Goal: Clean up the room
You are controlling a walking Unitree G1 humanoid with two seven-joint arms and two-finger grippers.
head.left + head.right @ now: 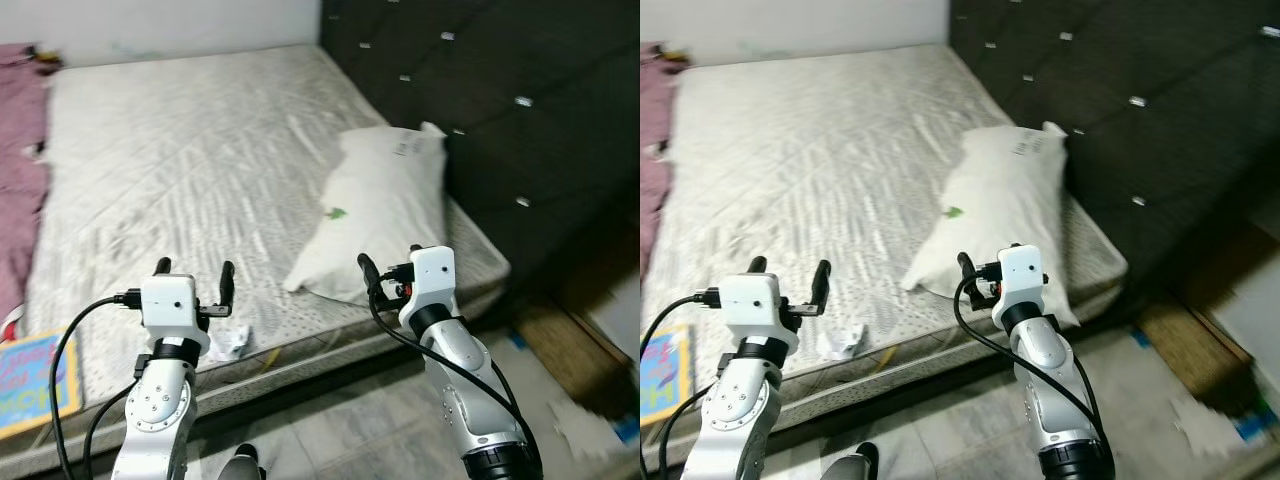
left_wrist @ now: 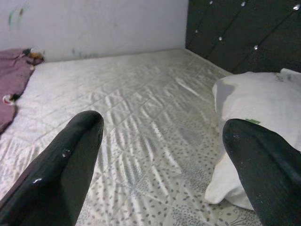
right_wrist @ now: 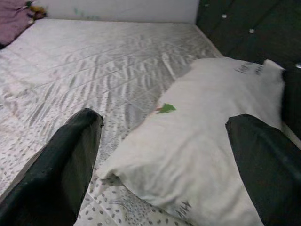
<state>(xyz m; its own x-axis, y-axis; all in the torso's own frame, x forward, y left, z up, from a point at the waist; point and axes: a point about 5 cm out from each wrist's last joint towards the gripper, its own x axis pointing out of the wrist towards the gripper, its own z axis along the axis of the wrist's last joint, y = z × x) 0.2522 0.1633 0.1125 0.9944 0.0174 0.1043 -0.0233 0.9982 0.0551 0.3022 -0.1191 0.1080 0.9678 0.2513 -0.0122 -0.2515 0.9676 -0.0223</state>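
- Bed [image 1: 180,150]: bare mattress, pale quilted ticking with a small dotted print, set against a dark tufted headboard [image 1: 500,110] with shiny buttons.
- Pillow [image 1: 375,210]: white, lying lengthwise on the mattress near the headboard; small green mark on its face; dark printed writing near both ends, too small to read.
- Crumpled paper scrap [image 1: 232,343]: white, at the mattress's near edge.
- Maroon blanket [image 1: 20,170]: bunched along the left side of the bed.
- Colourful picture book [image 1: 35,380]: at the near corner; lettering illegible.
- Left end effector [image 1: 195,283]: fingers spread wide, holding nothing, raised over the near edge.
- Right end effector [image 1: 392,268]: fingers spread wide, empty, just before the pillow's near end.
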